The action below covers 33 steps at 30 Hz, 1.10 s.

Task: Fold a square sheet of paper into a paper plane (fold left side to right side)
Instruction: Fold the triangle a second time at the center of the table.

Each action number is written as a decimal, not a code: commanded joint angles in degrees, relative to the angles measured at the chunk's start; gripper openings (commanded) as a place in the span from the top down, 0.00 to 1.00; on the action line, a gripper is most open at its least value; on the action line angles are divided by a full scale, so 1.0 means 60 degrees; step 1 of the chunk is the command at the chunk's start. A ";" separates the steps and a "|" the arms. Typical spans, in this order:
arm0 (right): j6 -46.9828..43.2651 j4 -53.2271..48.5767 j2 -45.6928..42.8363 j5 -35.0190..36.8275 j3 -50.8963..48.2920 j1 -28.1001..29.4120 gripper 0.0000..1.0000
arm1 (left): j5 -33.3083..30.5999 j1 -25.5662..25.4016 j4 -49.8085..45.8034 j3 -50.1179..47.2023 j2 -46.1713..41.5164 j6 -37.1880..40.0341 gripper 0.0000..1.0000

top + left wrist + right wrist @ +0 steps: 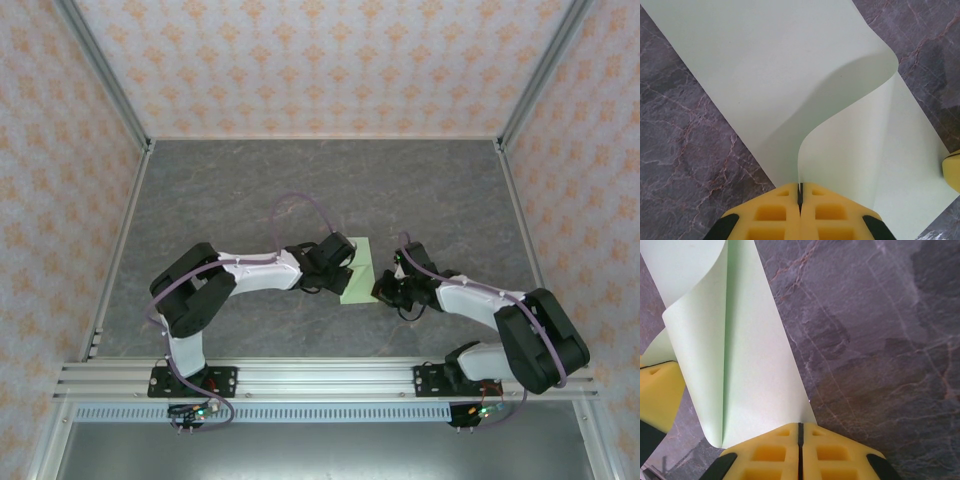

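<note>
Left claw (800,196) pinches the square sheet of paper (765,75) at its 9 o'clock edge, table (200,200) centre; right claw (800,436) pinches the 3 o'clock edge. I judge the left-to-right fold underway; next needs edges aligned, then creasing.

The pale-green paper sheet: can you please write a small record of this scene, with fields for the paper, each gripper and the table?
paper: square sheet of paper, pale green, unmarked
paper state: one side lifted and curling over the rest in a rounded bend, not yet pressed flat
left gripper: shut, pinching the lifted edge of the sheet
right gripper: shut at the sheet's near edge, apparently pinching it
gripper positions: close together, one at each side of the sheet
table: dark grey, marbled, the sheet's flat part lies on it
</note>
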 commanded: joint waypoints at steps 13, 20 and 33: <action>-0.0184 -0.0677 0.0199 0.0509 0.0156 0.0051 0.89 | -0.0438 0.0061 -0.0438 0.0344 0.0215 -0.0009 1.00; -0.0184 -0.0710 0.0196 0.0504 0.0156 0.0048 0.89 | -0.0430 0.0054 -0.0508 0.0436 0.0347 -0.0009 1.00; -0.0177 -0.0679 0.0216 0.0473 0.0174 0.0049 0.89 | -0.0386 0.0054 -0.0671 0.0495 0.0442 -0.0037 1.00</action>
